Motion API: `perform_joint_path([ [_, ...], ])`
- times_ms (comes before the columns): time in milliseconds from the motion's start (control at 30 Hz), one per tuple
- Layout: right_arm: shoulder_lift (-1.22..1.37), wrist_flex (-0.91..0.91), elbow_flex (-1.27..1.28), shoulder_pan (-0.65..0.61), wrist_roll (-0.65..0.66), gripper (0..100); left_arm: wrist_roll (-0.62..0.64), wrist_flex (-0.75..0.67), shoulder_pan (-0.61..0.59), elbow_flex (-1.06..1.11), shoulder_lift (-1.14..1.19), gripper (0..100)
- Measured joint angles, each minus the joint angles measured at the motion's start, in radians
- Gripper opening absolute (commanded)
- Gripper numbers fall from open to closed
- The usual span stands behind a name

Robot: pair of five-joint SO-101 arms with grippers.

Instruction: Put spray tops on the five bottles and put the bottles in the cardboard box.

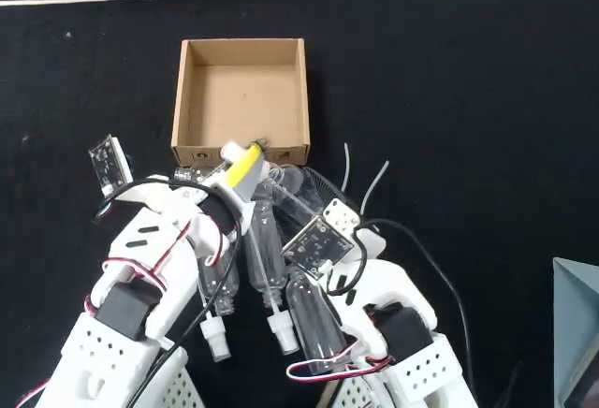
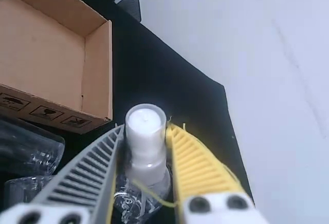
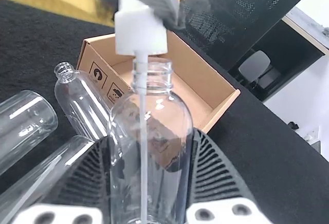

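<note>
My left gripper (image 2: 145, 131) is shut on a white spray top (image 2: 146, 127), its grey and yellow fingers (image 2: 190, 162) on either side. My right gripper (image 3: 150, 147) is shut on a clear bottle (image 3: 149, 126), which it holds just under that top. The spray top (image 3: 140, 29) hovers above the bottle's open neck, with its dip tube running down inside. In the high view both grippers meet near the front wall of the cardboard box (image 1: 182, 99), with the left gripper (image 1: 241, 167) at the box's edge. The box holds nothing.
An uncapped bottle (image 3: 77, 95) lies beside the held one. Several more clear bottles lie between the arms, with two loose white tops (image 1: 215, 338) (image 1: 284, 333) by their necks. A grey object (image 1: 576, 333) sits at the table's right edge.
</note>
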Motion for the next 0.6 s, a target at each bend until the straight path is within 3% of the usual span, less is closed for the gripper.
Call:
perform_joint_path([
  [600, 0.000, 0.000, 0.000, 0.000, 0.000, 1.1, 0.002, 0.000, 0.000, 0.000, 0.000, 20],
])
